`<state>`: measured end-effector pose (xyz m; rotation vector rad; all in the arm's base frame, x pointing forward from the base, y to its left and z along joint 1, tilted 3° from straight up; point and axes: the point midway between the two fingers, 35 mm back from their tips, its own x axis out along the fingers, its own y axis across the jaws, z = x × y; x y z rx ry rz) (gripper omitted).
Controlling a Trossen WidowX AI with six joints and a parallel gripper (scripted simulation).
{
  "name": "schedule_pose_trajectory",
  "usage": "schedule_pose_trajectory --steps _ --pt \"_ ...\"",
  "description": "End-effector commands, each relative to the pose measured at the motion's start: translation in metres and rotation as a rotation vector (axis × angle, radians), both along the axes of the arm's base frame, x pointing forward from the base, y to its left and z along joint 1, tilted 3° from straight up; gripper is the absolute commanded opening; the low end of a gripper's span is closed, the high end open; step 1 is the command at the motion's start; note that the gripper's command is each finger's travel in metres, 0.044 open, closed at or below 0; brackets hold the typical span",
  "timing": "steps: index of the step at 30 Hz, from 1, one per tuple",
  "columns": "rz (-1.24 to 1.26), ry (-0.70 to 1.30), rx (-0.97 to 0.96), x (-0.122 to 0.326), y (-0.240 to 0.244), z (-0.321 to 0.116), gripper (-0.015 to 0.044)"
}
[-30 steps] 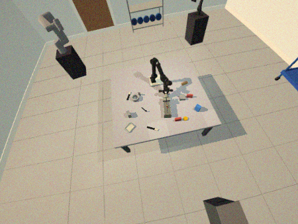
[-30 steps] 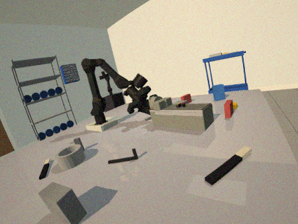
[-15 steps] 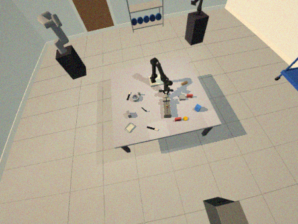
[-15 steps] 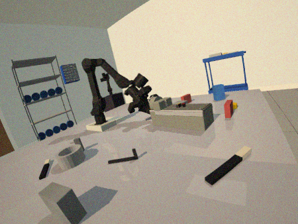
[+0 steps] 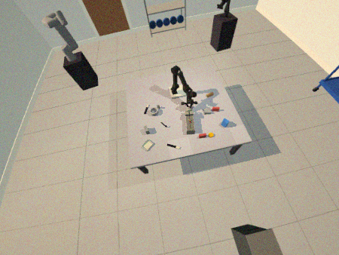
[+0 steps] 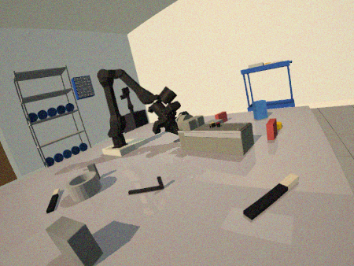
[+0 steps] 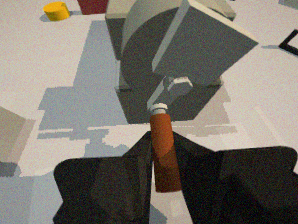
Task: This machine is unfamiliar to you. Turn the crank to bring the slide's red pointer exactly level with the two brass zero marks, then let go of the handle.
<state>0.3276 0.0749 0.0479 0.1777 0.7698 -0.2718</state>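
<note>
The machine (image 5: 190,128) (image 6: 210,142) (image 7: 137,107) is a long grey-beige box on the table. Its crank arm (image 7: 167,91) is a short grey link at the near end in the wrist view, partly under a tilted grey plate (image 7: 202,47). The orange-brown handle (image 7: 161,129) sticks out from the crank toward the camera. My gripper (image 5: 189,106) (image 7: 158,134) is shut on the handle, with one dark finger on each side. A tiny red spot (image 5: 190,121) on top of the machine may be the pointer. The brass zero marks cannot be made out, so their level against the pointer cannot be told.
A grey block (image 5: 207,111) and a red block (image 5: 215,109) lie beside the machine's crank end. A red block (image 5: 203,136) (image 6: 271,129), a yellow piece (image 5: 211,135) (image 7: 56,11) and a blue block (image 5: 224,122) (image 6: 259,109) lie farther along. A grey ring (image 5: 154,110) (image 6: 84,186) stands across the table.
</note>
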Motion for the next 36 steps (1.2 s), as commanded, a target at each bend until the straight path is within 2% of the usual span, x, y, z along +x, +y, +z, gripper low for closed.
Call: schedule_pose_trajectory --steps 1,36 --pt "0.018 -0.009 0.013 0.002 0.008 0.004 0.0" --pt "0.018 -0.01 0.014 0.004 0.016 0.015 0.0"
